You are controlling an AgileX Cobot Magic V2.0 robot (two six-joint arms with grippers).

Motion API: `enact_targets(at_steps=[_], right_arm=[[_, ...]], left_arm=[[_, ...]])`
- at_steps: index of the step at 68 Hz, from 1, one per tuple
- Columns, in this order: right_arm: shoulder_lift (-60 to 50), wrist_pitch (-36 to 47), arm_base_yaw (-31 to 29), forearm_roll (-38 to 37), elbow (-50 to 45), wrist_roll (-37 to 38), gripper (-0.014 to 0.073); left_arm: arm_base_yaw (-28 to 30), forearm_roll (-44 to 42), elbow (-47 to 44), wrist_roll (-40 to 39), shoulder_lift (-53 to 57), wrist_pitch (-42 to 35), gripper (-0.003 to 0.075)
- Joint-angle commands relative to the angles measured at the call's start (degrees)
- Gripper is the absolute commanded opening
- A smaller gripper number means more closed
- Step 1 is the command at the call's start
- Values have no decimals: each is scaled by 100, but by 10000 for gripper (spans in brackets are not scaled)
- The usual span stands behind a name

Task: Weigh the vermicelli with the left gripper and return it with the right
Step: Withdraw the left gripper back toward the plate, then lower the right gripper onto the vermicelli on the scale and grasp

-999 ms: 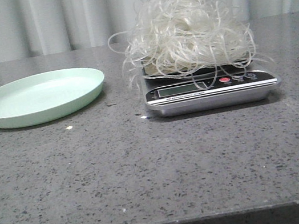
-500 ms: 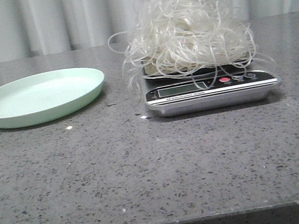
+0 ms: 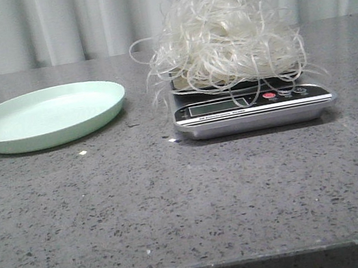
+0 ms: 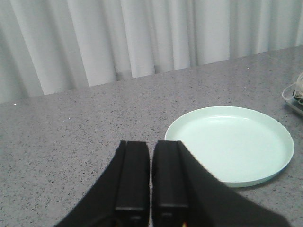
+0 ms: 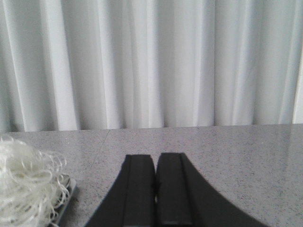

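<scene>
The vermicelli sits heaped on the scale, right of the empty plate; light, springy, brittle, snag-prone, best pinched at its dense crown; my left tool and right tool are closed, empty.

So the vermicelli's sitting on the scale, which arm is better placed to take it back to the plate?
Probably the right. The vermicelli is piled on the scale and shows close beside the right pincer, which is shut and empty. The left pincer, also shut, faces the empty plate.
</scene>
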State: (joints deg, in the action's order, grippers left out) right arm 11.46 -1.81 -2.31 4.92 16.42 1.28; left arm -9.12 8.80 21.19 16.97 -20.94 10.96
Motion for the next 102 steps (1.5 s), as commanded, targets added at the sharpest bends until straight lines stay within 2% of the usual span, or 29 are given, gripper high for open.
enact_targets(at_steps=[1, 10, 20, 28, 33, 41, 52, 66, 78, 102], right_arm=[[691, 214, -5, 157, 759, -23, 151], [1536, -44, 79, 190, 1754, -23, 151], [2424, -189, 742, 185, 2722, -23, 151], [3184, -651, 1333, 128, 3420, -23, 160], [3648, -985, 1714, 121, 3834, -23, 211], [4439, -1500, 2154, 121, 4487, -28, 361], [5384, -2348, 2498, 121, 5338, -28, 491], [6495, -3214, 2747, 177, 6382, -28, 584], [7349, -3863, 2788, 188, 7054, -28, 603], [8441, -4353, 2788, 182, 7218, -28, 603]], left_arm=[[14, 75, 162, -75, -26, -485, 137], [14, 75, 162, -75, -26, -485, 137], [14, 75, 162, -75, -26, -485, 137], [14, 75, 162, -75, -26, -485, 137], [14, 75, 162, -75, -26, -485, 137], [14, 75, 162, -75, -26, -485, 137], [14, 75, 162, -75, -26, -485, 137], [14, 75, 162, -75, -26, -485, 137], [14, 75, 162, -75, -26, -485, 137], [14, 75, 162, -75, -26, -485, 137]])
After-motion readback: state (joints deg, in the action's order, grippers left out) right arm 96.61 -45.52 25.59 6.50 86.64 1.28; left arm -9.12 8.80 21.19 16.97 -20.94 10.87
